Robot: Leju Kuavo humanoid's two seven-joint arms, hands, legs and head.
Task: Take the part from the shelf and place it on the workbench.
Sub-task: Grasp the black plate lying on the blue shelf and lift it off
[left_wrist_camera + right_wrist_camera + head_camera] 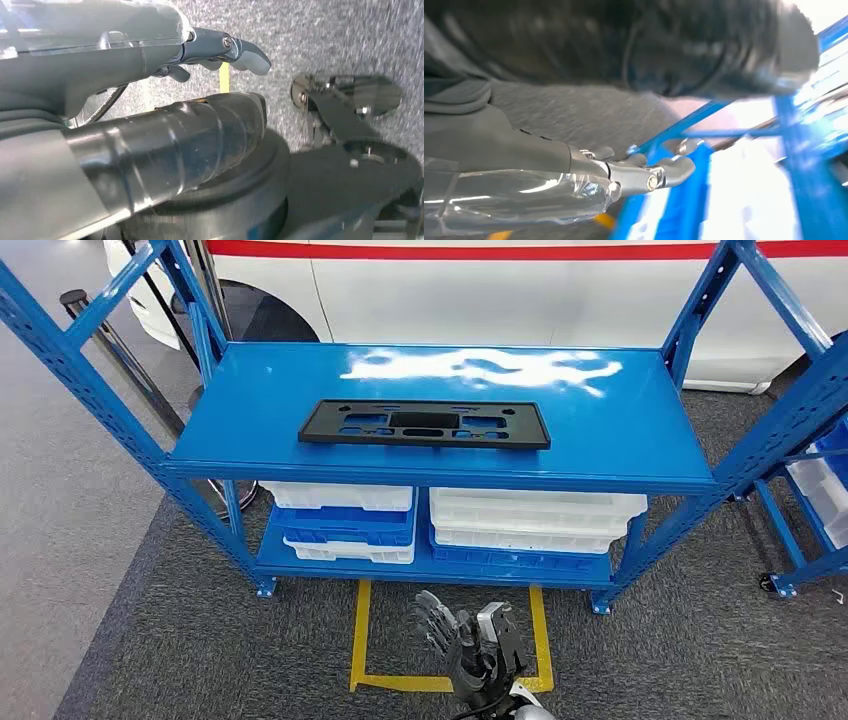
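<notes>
Right up close in your head view is one hand (470, 638), low over the grey carpet (690, 640) and the yellow floor tape (360, 635); fingers look loosely apart with nothing in them, though you can't tell from that view which arm it belongs to; just past it sits the blue shelf rack (440, 475), and the part you're after, a flat black plastic panel with cutouts (425, 424), is lying flat on the top shelf (620, 430), roughly centred and nowhere near either hand; white and blue bins (345, 520) are stacked on the lower shelf, with a second stack (530, 525) just beside them; a white car with a red stripe (520, 285) is parked behind the rack; your left hand (165, 55) hangs over the carpet, fingers extended with slight gaps, holding nothing; your right hand (624, 172) is the same, fingers out and slightly apart, empty, next to blurry blue framing (694, 165).
</notes>
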